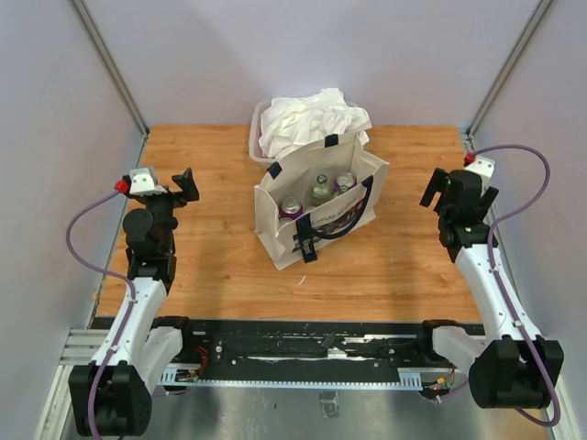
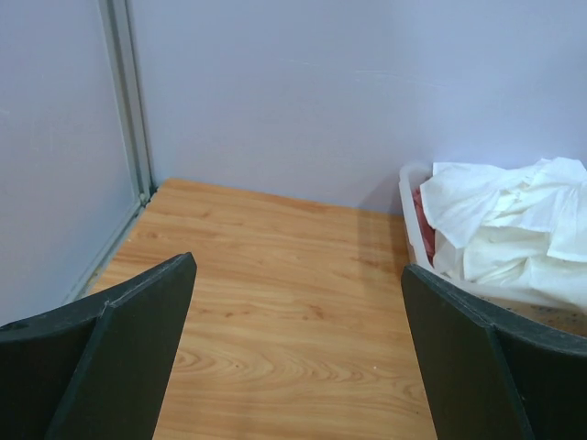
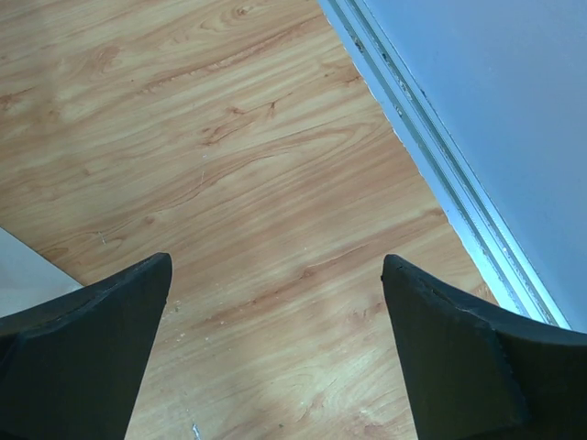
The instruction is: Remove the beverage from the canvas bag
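Note:
The cream canvas bag [image 1: 316, 215] with navy handles stands open in the middle of the table. Inside it I see three drinks: a purple can [image 1: 291, 208], a bottle with a grey cap [image 1: 321, 190] and another can [image 1: 345, 181]. My left gripper [image 1: 186, 184] is open and empty at the table's left side, well clear of the bag; its wrist view [image 2: 298, 275] shows only bare wood between the fingers. My right gripper [image 1: 434, 189] is open and empty to the right of the bag, over bare wood [image 3: 275, 266].
A clear plastic tub [image 1: 257, 136] heaped with white cloth [image 1: 307, 119] stands right behind the bag; it also shows in the left wrist view [image 2: 413, 220]. Lilac walls with metal corner posts [image 1: 110, 64] enclose the table on three sides.

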Controlling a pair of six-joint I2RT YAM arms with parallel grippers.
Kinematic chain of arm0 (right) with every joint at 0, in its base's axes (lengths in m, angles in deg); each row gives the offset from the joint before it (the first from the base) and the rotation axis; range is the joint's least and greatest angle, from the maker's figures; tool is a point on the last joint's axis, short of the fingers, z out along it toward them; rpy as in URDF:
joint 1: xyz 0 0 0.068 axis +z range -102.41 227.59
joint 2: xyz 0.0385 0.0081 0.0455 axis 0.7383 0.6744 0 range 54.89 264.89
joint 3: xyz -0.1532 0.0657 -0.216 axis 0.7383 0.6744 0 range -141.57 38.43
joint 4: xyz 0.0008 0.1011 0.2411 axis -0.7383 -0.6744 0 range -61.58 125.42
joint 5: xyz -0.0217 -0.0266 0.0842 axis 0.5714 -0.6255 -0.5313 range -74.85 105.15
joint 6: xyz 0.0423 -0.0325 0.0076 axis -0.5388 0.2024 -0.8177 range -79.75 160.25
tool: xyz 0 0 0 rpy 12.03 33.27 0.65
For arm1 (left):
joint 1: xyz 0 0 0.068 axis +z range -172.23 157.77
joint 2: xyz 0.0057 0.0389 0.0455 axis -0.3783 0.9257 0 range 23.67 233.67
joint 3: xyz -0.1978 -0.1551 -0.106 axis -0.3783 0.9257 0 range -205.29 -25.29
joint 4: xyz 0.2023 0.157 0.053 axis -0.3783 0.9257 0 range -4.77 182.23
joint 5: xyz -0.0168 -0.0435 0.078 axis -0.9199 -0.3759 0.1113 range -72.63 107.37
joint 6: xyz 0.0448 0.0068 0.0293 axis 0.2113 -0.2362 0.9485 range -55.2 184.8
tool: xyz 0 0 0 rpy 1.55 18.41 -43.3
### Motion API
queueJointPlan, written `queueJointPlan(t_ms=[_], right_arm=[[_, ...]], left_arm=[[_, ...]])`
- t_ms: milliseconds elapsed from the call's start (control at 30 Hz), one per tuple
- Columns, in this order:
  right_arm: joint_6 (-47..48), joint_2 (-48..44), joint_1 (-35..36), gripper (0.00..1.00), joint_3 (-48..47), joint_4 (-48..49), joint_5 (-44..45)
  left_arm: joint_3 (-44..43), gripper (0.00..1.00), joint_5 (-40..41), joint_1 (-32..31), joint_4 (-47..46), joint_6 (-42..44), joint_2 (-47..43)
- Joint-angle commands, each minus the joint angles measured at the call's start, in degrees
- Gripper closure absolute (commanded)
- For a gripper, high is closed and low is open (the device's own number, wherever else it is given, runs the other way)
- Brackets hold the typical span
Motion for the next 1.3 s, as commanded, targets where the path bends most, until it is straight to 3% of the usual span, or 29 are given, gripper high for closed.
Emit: queueJointPlan(t_ms=[0, 300, 433, 733, 900, 1067, 1267], right_arm=[[-1.4, -0.5, 0.6, 0.02, -0.4, -1.8, 1.9], [-1.1, -2.0, 0.6, 0.02, 0.8, -1.5, 1.5], [2.3, -4.4, 0.6, 0.02, 2.7, 1.3, -3.3], [4.0, -8.2, 0.9, 0.01, 0.0, -0.8, -12.1], [6.7, -8.9, 5.9, 0.00, -4.6, -3.1, -11.3], [10.7, -8.2, 13.7, 0.11, -10.1, -3.6, -10.4], [14.1, -4.1, 21.4, 0.42, -16.6, -4.2, -12.8]], left_arm=[[-1.7, 0.00, -0.8, -0.3, 3.4, -1.8, -1.9], [-2.9, 0.00, -3.5, -0.3, 6.3, -3.5, -3.4], [-5.1, 0.00, -5.7, -1.4, 8.6, -4.3, -3.5], [-11.9, 0.00, -5.9, -12.9, 13.0, -6.1, 1.3], [-15.9, 0.00, -2.7, -18.6, 14.7, -7.0, 3.8], [-20.9, 0.00, -4.5, -19.4, 20.1, -9.4, 5.2], [-22.9, 0.00, -9.4, -19.5, 24.5, -13.4, 5.5]])
